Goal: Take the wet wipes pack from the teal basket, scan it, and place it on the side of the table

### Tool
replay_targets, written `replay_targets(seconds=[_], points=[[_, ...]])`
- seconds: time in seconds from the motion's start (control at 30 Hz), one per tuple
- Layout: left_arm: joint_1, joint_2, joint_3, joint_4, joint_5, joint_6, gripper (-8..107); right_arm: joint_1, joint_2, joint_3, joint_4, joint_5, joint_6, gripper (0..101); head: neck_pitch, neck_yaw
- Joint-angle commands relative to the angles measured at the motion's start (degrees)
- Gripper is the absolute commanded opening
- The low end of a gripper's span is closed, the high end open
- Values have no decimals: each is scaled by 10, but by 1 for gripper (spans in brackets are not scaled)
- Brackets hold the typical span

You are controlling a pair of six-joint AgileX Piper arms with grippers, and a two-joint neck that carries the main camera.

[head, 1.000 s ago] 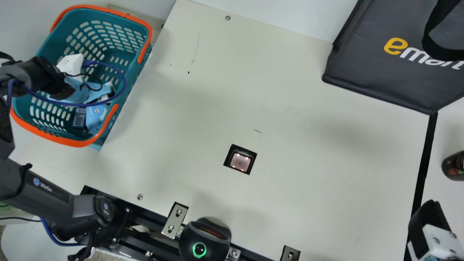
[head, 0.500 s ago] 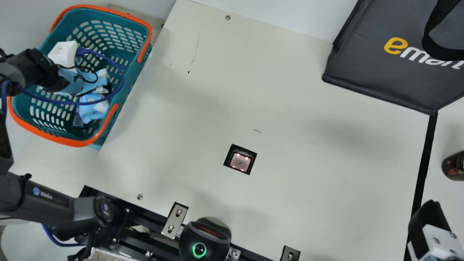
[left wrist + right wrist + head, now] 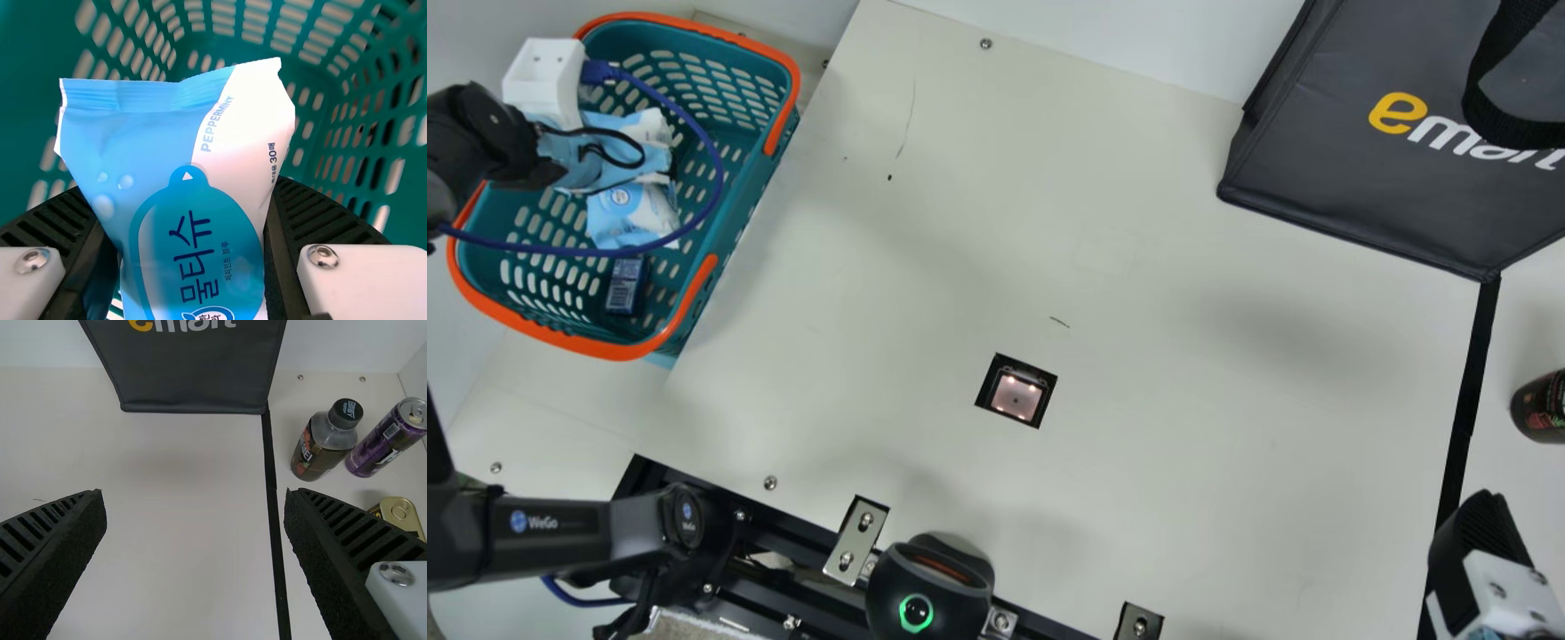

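Observation:
Over the teal basket [image 3: 734,191], my left gripper [image 3: 609,153] holds the light-blue and white wet wipes pack [image 3: 623,209], partly covered by the gripper and a cable in the main view. In the left wrist view the left gripper [image 3: 190,220] has its ribbed fingers pressed against both sides of the wet wipes pack [image 3: 180,147], the basket's slotted wall [image 3: 230,47] behind it. At the main view's lower right corner is my right gripper [image 3: 1485,560]. The right wrist view has the right gripper [image 3: 193,500] open, nothing between its fingers.
A small dark-blue box [image 3: 625,284] lies in the basket. The scanner window [image 3: 1016,396] is set into the table [image 3: 1183,356]. A dark bag [image 3: 1360,178] stands at the back right. Beyond a black strip are a bottle [image 3: 323,440], a purple can [image 3: 387,440] and a tin [image 3: 399,512].
My left gripper has moved up and left in the main view, carrying the wet wipes pack off the small box, which now shows more fully. The right gripper has stayed still.

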Motion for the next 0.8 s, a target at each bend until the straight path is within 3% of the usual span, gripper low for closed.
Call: replay_targets(seconds=[0.0,0.43,0.77], points=[[-3,-17,-5,1,9,-8,-8,0,0,0,0,0,0,95,-17,1],[-48,-118,-37,12,94,-72,-8,0,0,0,0,0,0,95,-17,1],[-147,-189,-39,33,157,-147,-8,0,0,0,0,0,0,95,-17,1]])
